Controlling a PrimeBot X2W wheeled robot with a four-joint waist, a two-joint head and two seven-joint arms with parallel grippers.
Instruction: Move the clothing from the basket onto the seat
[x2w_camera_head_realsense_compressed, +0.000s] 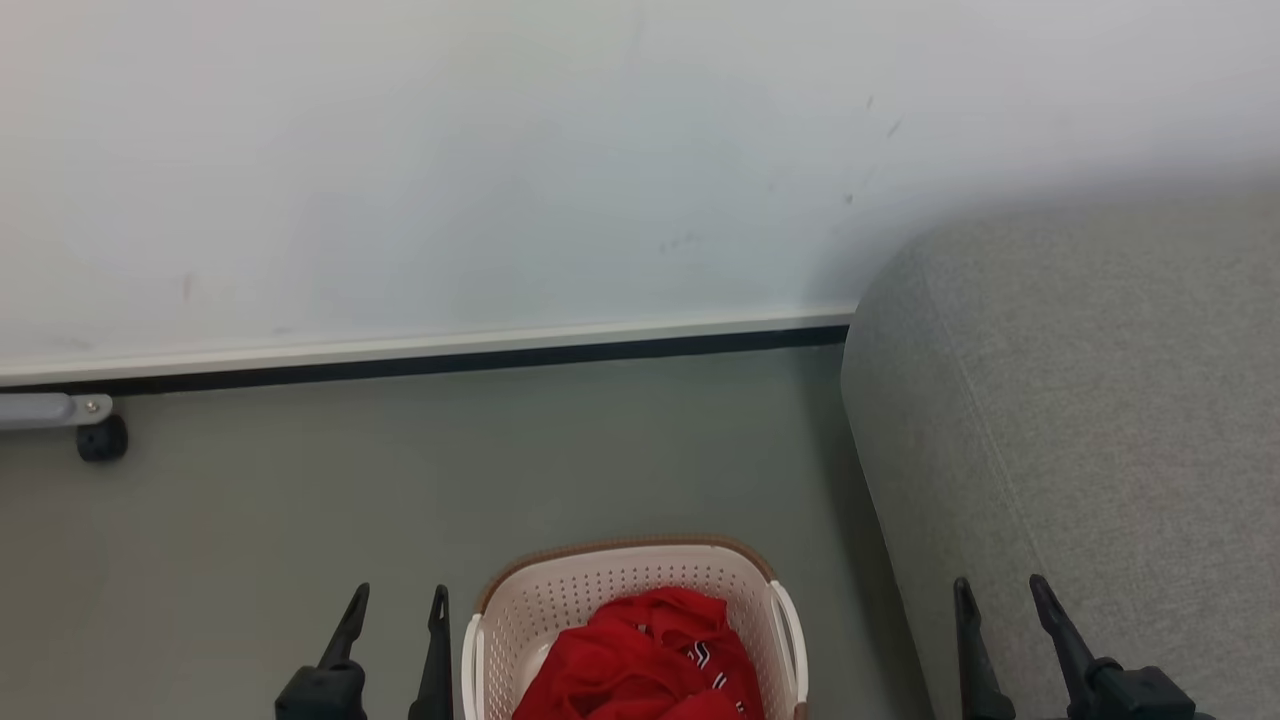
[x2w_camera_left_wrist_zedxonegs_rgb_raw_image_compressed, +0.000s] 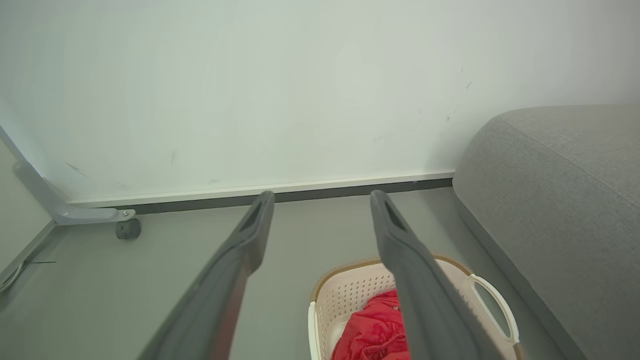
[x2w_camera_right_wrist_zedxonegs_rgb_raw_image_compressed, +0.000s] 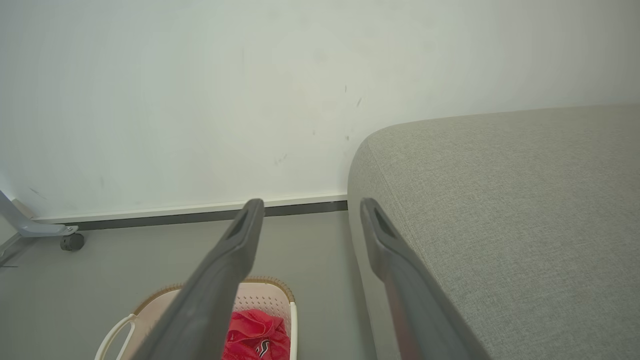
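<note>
We're right at the start here: the clothing (x2w_camera_head_realsense_compressed: 640, 660) sits bunched in the basket (x2w_camera_head_realsense_compressed: 600, 585), a red heap with a flash of black-and-white lettering, and nothing lies on the visible part of the seat (x2w_camera_head_realsense_compressed: 1100, 420). The basket stands on the floor (x2w_camera_head_realsense_compressed: 400, 480) near the seat's rounded corner, but apart from it. The left gripper (x2w_camera_head_realsense_compressed: 398, 600) hovers just beside the basket's left rim, fingers spread wide with nothing between them. The right gripper (x2w_camera_head_realsense_compressed: 1000, 592) hangs by the seat's near edge, jaws just as wide and empty. So the step in hand looks like the first reach. Next, I'd say, one arm has to tip down into the basket, sink its fingers into the top folds and close on a good bunch, clearing the rim and the white handle. Soft cloth can slip or trail, so a deep bite matters.
</note>
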